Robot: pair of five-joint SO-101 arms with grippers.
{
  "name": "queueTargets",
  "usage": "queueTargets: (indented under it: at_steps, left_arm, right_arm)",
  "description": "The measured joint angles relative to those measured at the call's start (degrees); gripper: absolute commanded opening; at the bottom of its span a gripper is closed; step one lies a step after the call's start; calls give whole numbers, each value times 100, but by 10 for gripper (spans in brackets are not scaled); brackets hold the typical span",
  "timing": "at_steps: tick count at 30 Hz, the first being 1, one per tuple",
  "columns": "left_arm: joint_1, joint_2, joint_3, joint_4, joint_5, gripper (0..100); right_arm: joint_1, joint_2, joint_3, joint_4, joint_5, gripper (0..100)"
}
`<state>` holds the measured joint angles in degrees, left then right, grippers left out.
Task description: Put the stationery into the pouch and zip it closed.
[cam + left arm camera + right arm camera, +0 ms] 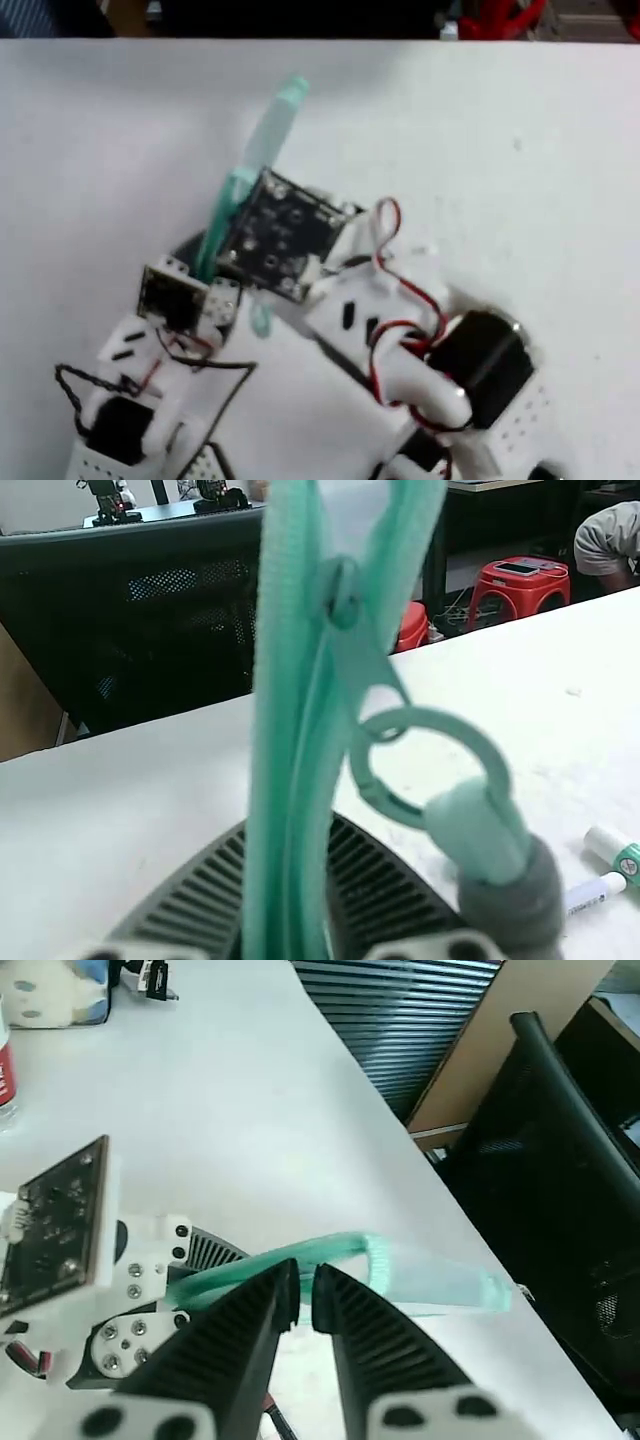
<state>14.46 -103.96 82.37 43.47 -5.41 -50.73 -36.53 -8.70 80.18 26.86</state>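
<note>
Left wrist view has the pouch [290,680] standing on edge above the surface [500,120], its zipper strip clenched in the left tool [195,1275], the ring pull [430,717] hanging beside it. The right tool [305,1278] sits against the same teal edge, just beyond the left one; whether it grips I cannot tell

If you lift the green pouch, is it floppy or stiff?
Probably fairly floppy: the pouch looks thin and see-through, and it bows a little above the left gripper. Likely light too. Its zipper ring dangles loose, so it may swing.
</note>
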Motion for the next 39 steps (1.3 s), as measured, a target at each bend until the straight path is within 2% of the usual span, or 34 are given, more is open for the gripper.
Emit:
queueTargets:
  at_steps: [6,16,29,31,35,39]
  left_arm:
    - [0,0,0,0,0,21]
    - [9,0,0,9,0,21]
    - [-18,0,9,9,0,22]
    - [-18,0,9,9,0,24]
    - [-9,0,9,9,0,78]
    - [-18,9,18,9,0,150]
  right_arm:
    - [53,369,369,-387,0,19]
    - [1055,1125,571,-993,0,19]
    - [1143,2198,422,-809,-9,29]
    - [1160,2312,413,-756,-9,95]
    - [1116,2391,413,-440,-35,329]
    - [1116,2462,413,-44,-35,343]
